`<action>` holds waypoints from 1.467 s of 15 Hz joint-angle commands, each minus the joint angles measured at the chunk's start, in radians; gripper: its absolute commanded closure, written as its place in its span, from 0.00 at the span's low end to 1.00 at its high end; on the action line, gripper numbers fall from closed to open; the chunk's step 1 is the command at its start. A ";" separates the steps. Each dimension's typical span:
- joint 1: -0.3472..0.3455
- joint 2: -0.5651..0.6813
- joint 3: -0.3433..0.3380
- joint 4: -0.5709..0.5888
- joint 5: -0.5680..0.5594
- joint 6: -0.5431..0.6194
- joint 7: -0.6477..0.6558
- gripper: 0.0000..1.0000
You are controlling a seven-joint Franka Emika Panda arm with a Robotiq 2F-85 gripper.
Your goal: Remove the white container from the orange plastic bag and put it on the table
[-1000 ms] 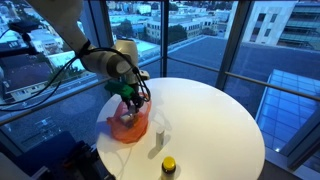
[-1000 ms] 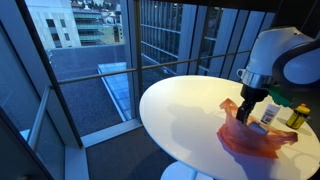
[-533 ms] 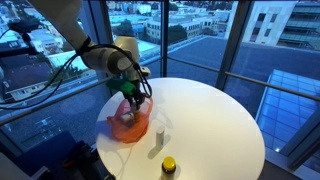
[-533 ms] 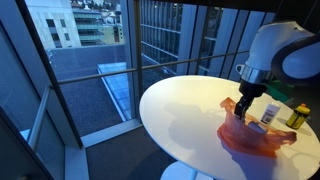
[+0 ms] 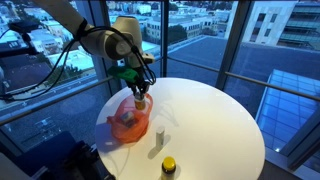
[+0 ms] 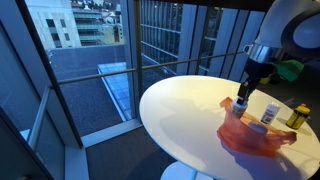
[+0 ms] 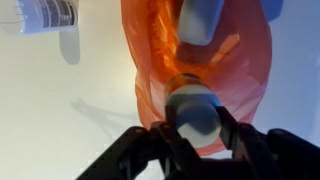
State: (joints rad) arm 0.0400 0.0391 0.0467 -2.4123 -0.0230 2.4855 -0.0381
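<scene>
White container [image 7: 195,108] clamped in claw [image 7: 198,128], abv orange bag [image 7: 246,62].

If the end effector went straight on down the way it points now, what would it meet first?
Probably the crinkly translucent orange plastic bag: the end effector, closed on the small cream-white container, points down over it. How far below the bag lies is unclear.
</scene>
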 commanded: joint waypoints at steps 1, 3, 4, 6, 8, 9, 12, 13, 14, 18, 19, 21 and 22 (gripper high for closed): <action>-0.021 -0.097 -0.020 -0.001 0.040 -0.063 -0.055 0.81; -0.034 -0.132 -0.039 0.002 0.035 -0.081 -0.049 0.81; -0.041 -0.144 -0.050 0.003 0.031 -0.088 -0.045 0.81; -0.058 -0.159 -0.070 0.003 0.022 -0.092 -0.036 0.81; -0.076 -0.158 -0.089 0.002 0.015 -0.086 -0.028 0.81; -0.087 -0.152 -0.098 0.002 0.008 -0.082 -0.020 0.81; -0.112 -0.132 -0.122 -0.003 0.004 -0.075 -0.014 0.81; -0.119 -0.124 -0.129 -0.006 0.009 -0.071 -0.018 0.81; -0.125 -0.113 -0.136 -0.010 0.011 -0.069 -0.020 0.81; -0.139 -0.061 -0.153 -0.025 0.017 -0.050 -0.023 0.81; -0.141 -0.045 -0.155 -0.030 0.017 -0.042 -0.023 0.81; -0.143 -0.012 -0.157 -0.035 0.018 -0.026 -0.025 0.81; -0.144 0.003 -0.157 -0.038 0.021 -0.015 -0.030 0.81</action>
State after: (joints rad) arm -0.0969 0.0084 -0.1082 -2.4441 -0.0067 2.4379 -0.0564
